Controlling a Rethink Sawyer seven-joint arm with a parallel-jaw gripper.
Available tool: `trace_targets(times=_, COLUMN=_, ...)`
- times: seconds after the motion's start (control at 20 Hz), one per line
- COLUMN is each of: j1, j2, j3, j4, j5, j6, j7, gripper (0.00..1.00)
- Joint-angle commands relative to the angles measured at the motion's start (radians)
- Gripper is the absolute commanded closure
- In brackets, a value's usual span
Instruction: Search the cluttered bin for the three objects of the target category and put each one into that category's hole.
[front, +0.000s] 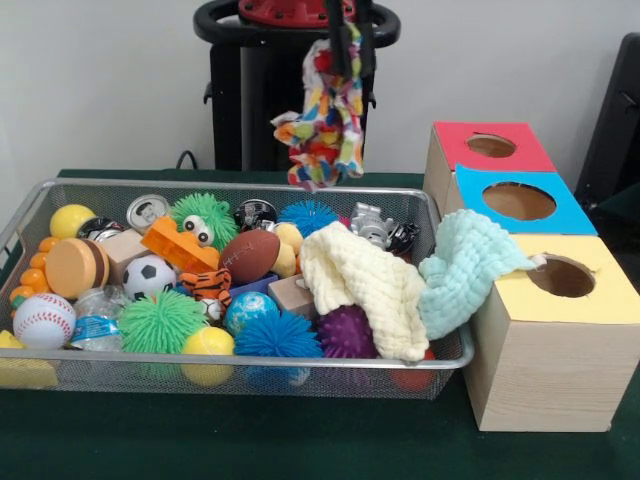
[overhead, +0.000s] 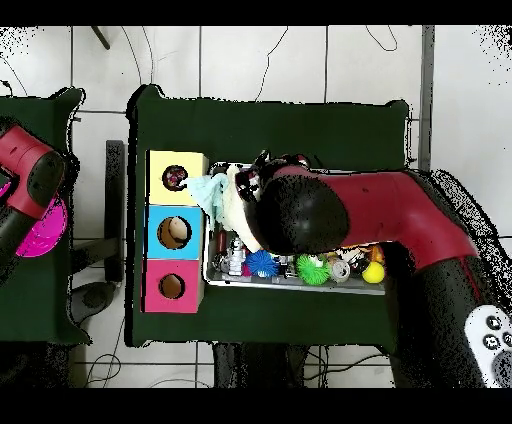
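We hold the multicoloured cloth clamped in our gripper, dangling above the wire bin, and judge its loose tail could snag the bin's rim and slip free before the yellow box's hole.

Bin: fine wire mesh, metal, dull silver sheen. Cream cloth: soft waffle-textured fabric, matt. Mint cloth: same nubbly weave, draped over bin's right edge. Hanging multicoloured cloth: patterned fabric, frayed look. Boxes: pale wood grain sides, matt coloured tops. Spiky balls: rubbery. Baseball: smooth, stitched. Table cover: dark green matt felt-like cloth.
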Motion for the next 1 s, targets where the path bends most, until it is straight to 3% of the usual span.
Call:
trace_targets(times=0.05, j1=0.083, j2=-0.004, j3=-0.116, j4=-0.094, j5=0.014, j6=0.009, j7=0.239, gripper=1.0)
trace_targets(times=0.4, j1=0.194, j2=-0.026, j3=-0.199, j4=-0.133, j5=0.03, j6=0.019, j7=0.309, gripper=1.0)
trace_targets(times=1.0, j1=0.367, j2=0.037, j3=-0.331, j4=-0.257, j5=0.036, j6=0.042, j7=0.379, gripper=1.0)
